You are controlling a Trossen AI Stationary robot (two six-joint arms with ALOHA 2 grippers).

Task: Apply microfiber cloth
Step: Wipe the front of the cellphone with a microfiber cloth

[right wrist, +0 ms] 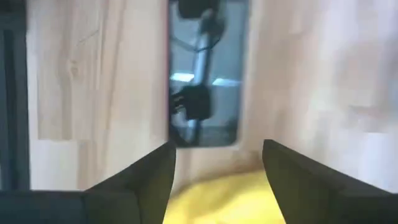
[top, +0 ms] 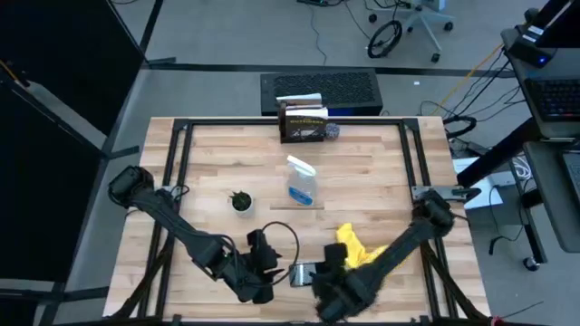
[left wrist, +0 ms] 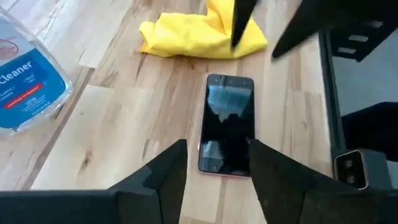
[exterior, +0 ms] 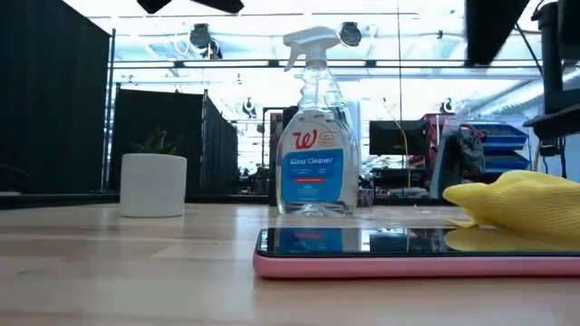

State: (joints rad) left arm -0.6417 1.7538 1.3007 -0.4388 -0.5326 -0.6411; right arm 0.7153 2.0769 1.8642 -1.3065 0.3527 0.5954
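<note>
I see the right gripper [right wrist: 217,171] open, hovering near the microfiber cloth [top: 356,245] (bunched, beside the phone [left wrist: 227,123]); left gripper [left wrist: 217,168] open over the phone.

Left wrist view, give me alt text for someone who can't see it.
A black smartphone in a pink case lies face up on the wooden table, just beyond the left hand, whose fingers are open. A crumpled yellow microfiber cloth lies past the phone, with a glass cleaner spray bottle off to one side.
</note>
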